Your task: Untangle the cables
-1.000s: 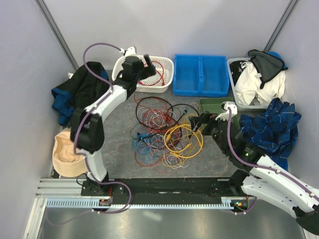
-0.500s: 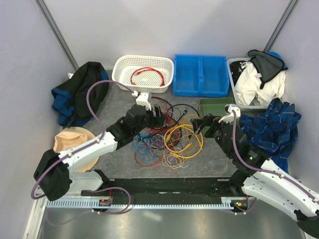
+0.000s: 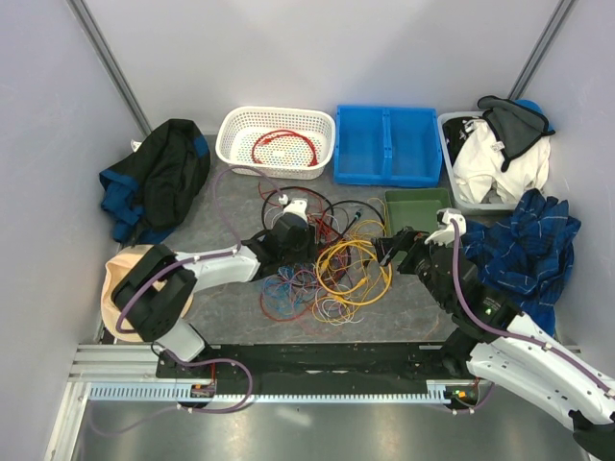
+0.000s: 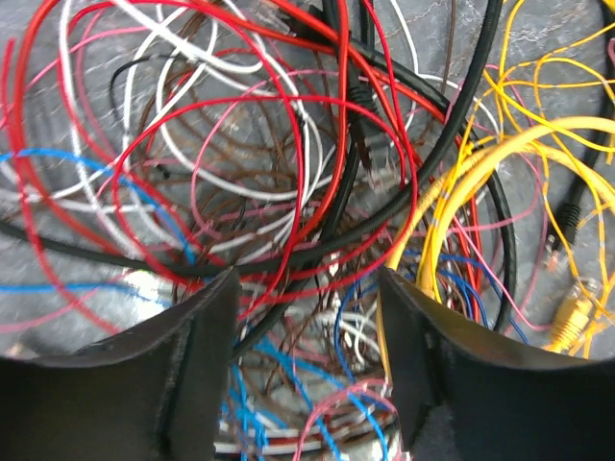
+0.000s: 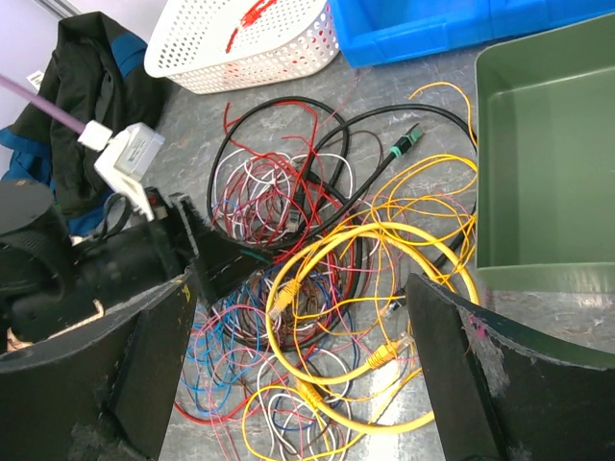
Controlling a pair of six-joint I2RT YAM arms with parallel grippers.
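- Movement first: the left gripper (image 4: 306, 283) has swung from the white basket (image 3: 231, 144) down to the cables (image 3: 317, 259) within the last second; its fingers are apart, low over red and black loops, gripping nothing
- One red cable (image 3: 283, 147) lies alone in that basket, so I judge one strand sorted and the next pick about to begin
- The right gripper (image 5: 298, 317) has barely shifted; it hangs spread and empty at the pile's right edge, over the yellow cable (image 4: 452, 187)
- The pile sits mid-table between both arms, with red, black, white, pink and blue strands crossing under my left fingers
- Around it: blue bin (image 3: 387, 144) beside the basket, green tray (image 5: 538, 144) just right of the pile, jacket (image 3: 154, 178) at left, plaid cloth (image 3: 519, 245) at right
- In my way: yellow loops run under and over black ones, so closing here could catch several strands at once
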